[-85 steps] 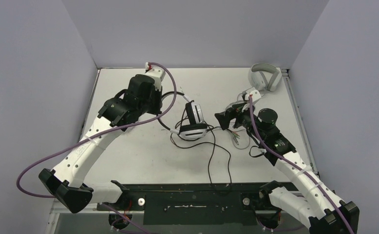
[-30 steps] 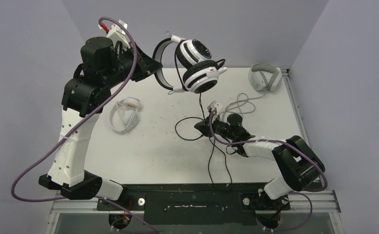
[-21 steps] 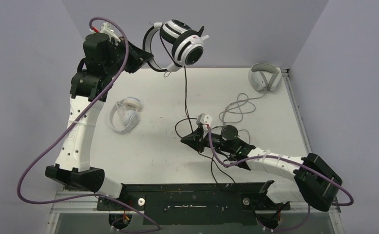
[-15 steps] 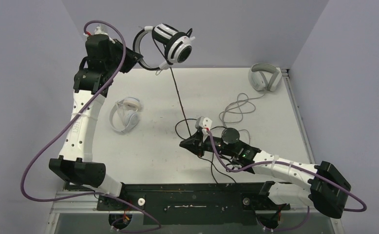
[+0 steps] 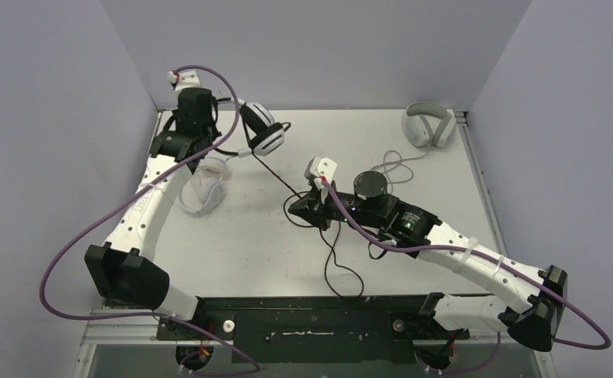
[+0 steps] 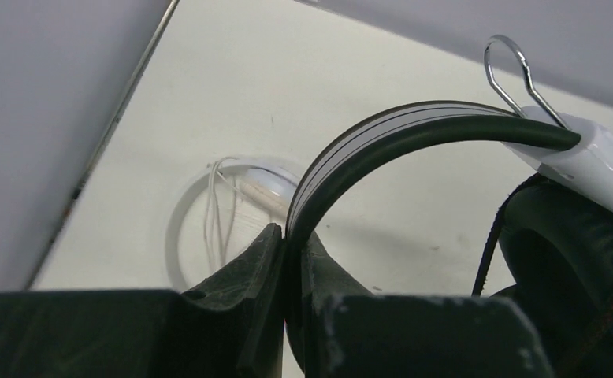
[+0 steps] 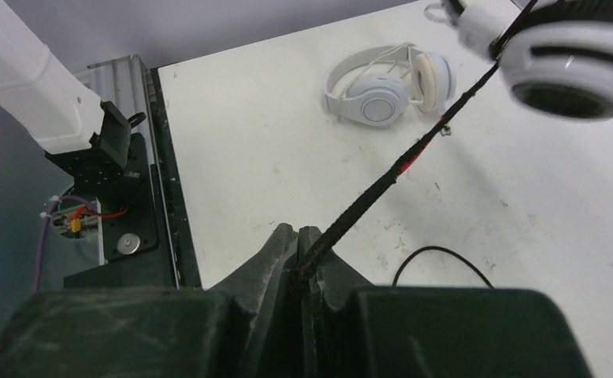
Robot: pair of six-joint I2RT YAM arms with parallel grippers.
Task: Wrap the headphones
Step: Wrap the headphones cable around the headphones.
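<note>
Left end effector (image 6: 286,260) clamped on headband (image 6: 382,130) of black-and-white headset (image 5: 262,132), now lowered from high lift but still well above far-left worktop (image 5: 232,252), near white pair (image 5: 202,191). Right end effector (image 7: 299,264) pinches black cable (image 7: 390,185), taut; winding likely next.

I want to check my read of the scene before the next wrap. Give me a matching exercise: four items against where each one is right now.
1 black-and-white headset
2 black cable
3 small white headphones
4 grey headphones

A far right corner of the table
B pinched in the right gripper
C headband clamped in the left gripper
D lying near the table's left edge

Pairs: 1-C, 2-B, 3-D, 4-A
</note>
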